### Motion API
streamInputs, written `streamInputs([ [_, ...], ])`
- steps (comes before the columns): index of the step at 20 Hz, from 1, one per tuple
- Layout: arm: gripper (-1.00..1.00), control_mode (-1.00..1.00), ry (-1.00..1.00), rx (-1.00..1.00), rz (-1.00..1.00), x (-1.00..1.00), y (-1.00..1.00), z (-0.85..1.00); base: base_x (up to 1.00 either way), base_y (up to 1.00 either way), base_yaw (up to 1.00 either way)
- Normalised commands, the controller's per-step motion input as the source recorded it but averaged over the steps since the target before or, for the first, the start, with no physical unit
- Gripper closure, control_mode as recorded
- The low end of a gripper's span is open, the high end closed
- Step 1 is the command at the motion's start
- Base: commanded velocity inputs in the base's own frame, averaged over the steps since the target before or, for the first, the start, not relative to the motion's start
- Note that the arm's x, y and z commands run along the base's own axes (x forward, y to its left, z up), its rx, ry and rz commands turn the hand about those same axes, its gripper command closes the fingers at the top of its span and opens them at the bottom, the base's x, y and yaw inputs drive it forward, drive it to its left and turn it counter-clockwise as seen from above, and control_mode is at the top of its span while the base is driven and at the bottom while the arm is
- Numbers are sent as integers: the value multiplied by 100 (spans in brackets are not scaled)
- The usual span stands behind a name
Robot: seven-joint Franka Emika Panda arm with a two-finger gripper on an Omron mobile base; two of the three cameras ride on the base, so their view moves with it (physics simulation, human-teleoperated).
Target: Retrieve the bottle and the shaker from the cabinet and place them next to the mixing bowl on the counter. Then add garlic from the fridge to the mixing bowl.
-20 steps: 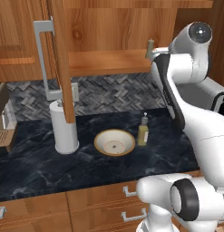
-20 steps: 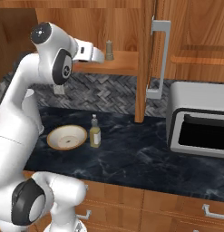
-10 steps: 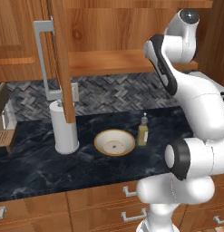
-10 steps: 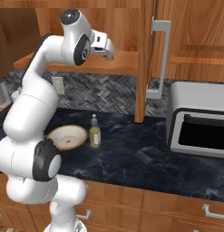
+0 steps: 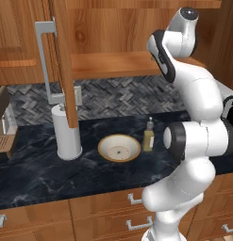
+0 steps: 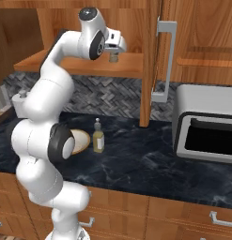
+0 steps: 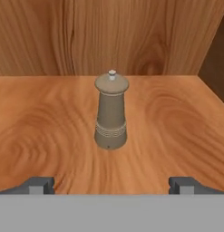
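The arm (image 6: 47,117) is glossy white, built of thick rounded segments like swollen tubes joined end to end. Dark grey to black discs cap the joints: one on the side of a lower segment (image 5: 177,141), one at the topmost joint (image 6: 89,13), and a black band rings an upper link (image 5: 161,56). The hand is a small white block. The fingertips (image 7: 38,185) are small, squared and dark grey. The base is a rounded white column.
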Motion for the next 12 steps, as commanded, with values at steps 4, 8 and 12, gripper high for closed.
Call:
streamInputs([
  [4,-100,-100,6,0,0,46,-6,-45,0,0,0],
  [8,-100,-100,3,3,0,42,0,-24,0,0,0],
  [12,-100,-100,0,2,0,51,0,0,0,0,0],
])
